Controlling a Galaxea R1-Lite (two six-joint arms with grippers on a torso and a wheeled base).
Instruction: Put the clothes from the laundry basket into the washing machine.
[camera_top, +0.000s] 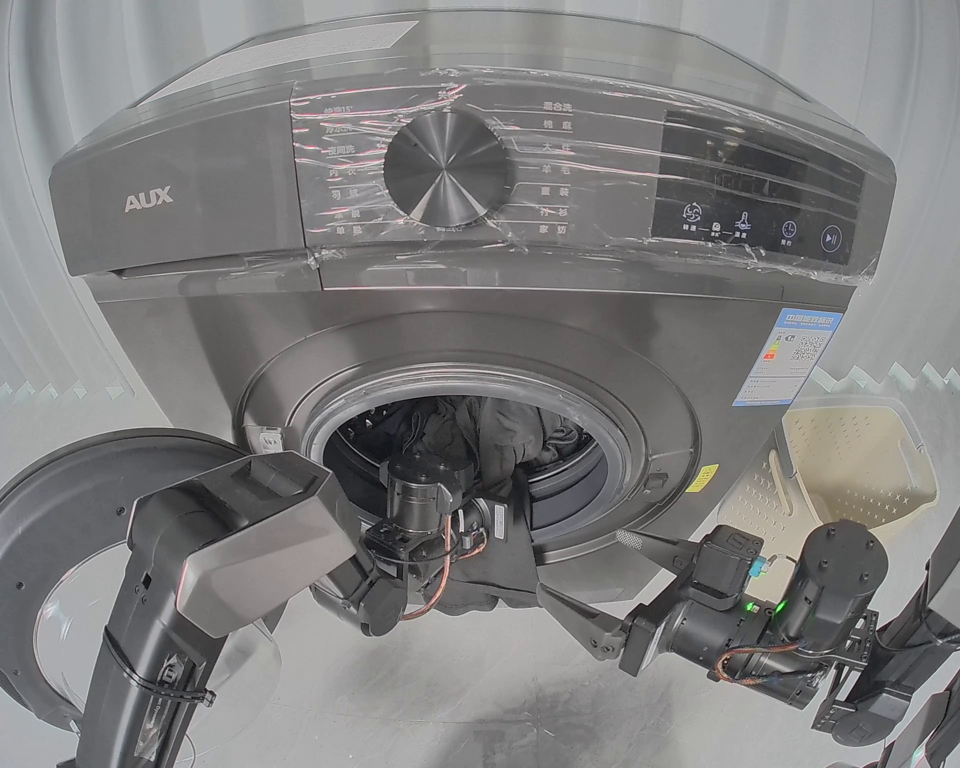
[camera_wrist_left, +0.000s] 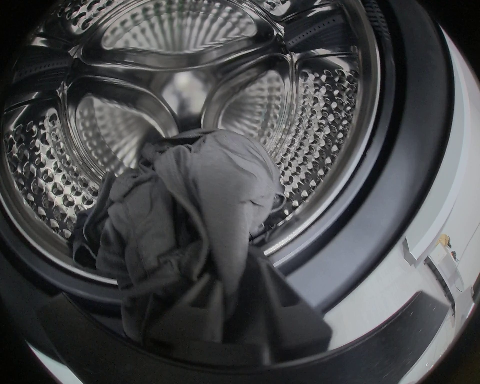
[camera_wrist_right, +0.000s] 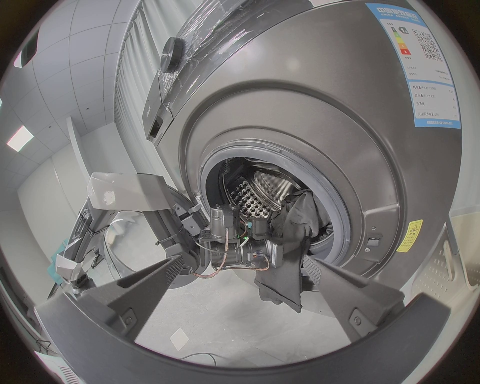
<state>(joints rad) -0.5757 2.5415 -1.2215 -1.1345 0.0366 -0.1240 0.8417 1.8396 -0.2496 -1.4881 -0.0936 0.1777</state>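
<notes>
At the washer (camera_top: 200, 330) door hole, grey clothes (camera_wrist_left: 200, 215) hang half inside the drum (camera_wrist_left: 310, 100), half over the rim. Left claw (camera_wrist_right: 277, 247) is at the clothes; I cannot tell if it grips. Right claw (camera_top: 583, 565) is spread wide, holding nothing, low near the basket (camera_top: 860, 450).

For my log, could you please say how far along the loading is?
Done: laundry basket looks empty. In hand: dark clothes sit half in the drum, left pincer at them. Left: push in the part hanging over the rim. The right pincer is open.
</notes>
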